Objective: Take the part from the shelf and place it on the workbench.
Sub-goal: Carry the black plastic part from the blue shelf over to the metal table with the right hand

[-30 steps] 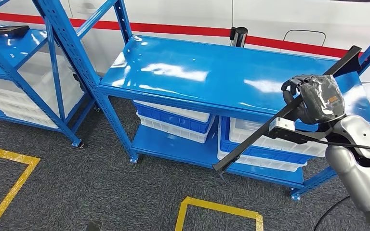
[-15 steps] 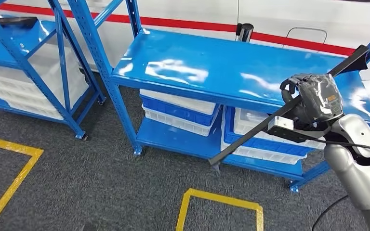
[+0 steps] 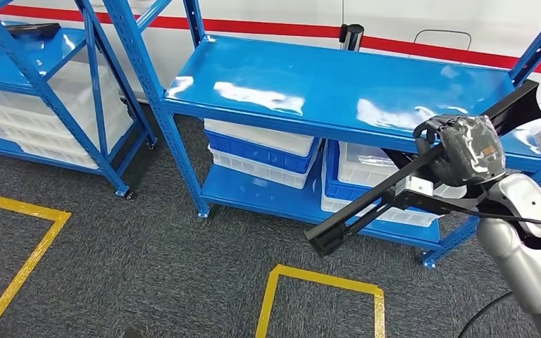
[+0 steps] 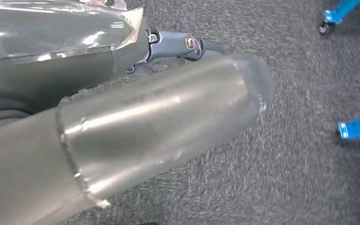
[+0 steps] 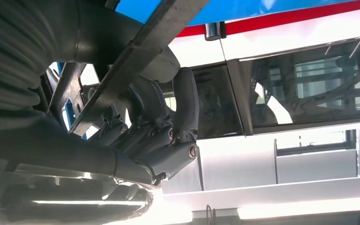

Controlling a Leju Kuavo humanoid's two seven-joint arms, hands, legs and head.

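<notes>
While gripped mid-length by the right hand (image 3: 458, 149), long black bar part (image 3: 366, 208) slants above blue workbench (image 3: 310, 84) edge, both ends jutting well past curled fingers (image 5: 185, 101). Beneath: white and blue crates (image 3: 260, 151). Left hand (image 4: 122, 126): finger state indiscernible.

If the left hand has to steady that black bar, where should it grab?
Probably the low free end of the bar, coming from below: the right hand grips past the middle, leaving that long stretch hanging over the floor.
</notes>
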